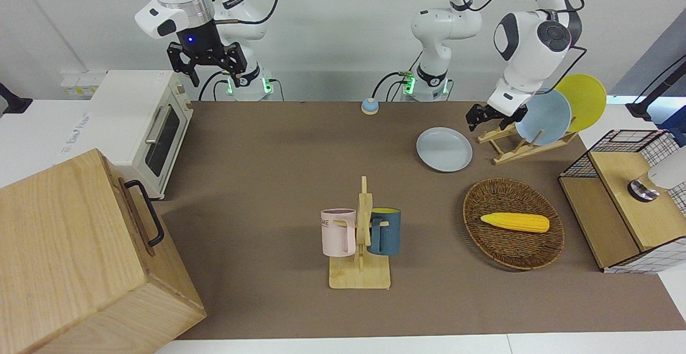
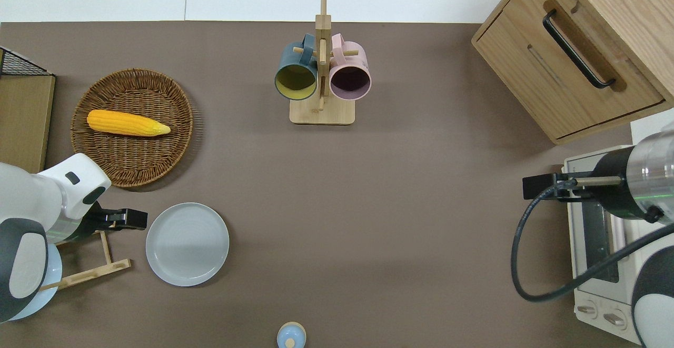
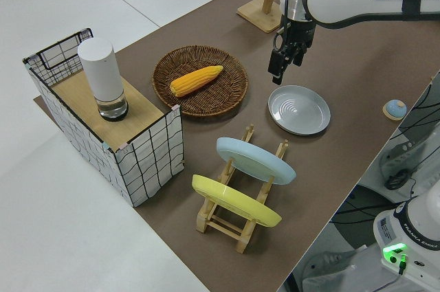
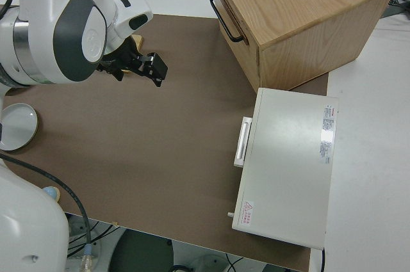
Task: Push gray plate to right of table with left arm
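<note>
The gray plate (image 1: 444,149) lies flat on the brown table (image 1: 278,182), toward the left arm's end, beside the wooden plate rack; it also shows in the overhead view (image 2: 187,244) and the left side view (image 3: 299,109). My left gripper (image 1: 485,118) is open and empty. It hangs well above the table between the rack and the plate's rim, just short of the rim in the overhead view (image 2: 126,219) and left side view (image 3: 278,69). My right gripper (image 1: 206,70) is open and its arm is parked.
The plate rack (image 1: 514,150) holds a sky-blue plate (image 1: 544,117) and a yellow plate (image 1: 584,99). A wicker basket (image 1: 474,204) with corn lies farther from the robots. A mug stand (image 1: 360,276), toaster oven (image 1: 144,123), wooden cabinet (image 1: 80,257) and wire crate (image 1: 621,198) stand around.
</note>
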Robot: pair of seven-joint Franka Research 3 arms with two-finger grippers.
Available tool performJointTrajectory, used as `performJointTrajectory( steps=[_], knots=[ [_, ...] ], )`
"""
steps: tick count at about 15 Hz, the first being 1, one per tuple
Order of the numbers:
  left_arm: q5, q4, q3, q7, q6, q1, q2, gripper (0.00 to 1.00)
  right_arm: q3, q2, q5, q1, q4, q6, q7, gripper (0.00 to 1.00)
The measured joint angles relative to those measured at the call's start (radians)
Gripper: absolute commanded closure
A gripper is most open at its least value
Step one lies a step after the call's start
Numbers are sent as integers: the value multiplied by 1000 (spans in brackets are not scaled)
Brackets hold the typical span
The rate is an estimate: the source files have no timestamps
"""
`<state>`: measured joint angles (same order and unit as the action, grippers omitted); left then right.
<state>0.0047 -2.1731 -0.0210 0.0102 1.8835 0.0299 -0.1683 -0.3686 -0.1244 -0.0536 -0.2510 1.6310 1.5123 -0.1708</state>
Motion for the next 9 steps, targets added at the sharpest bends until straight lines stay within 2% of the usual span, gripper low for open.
performJointTrajectory(
  steps=[9],
  knots=[
    [0, -202, 3, 1, 200, 51, -8, 13, 0, 0, 0, 0, 0, 0, 0, 5]
  ],
)
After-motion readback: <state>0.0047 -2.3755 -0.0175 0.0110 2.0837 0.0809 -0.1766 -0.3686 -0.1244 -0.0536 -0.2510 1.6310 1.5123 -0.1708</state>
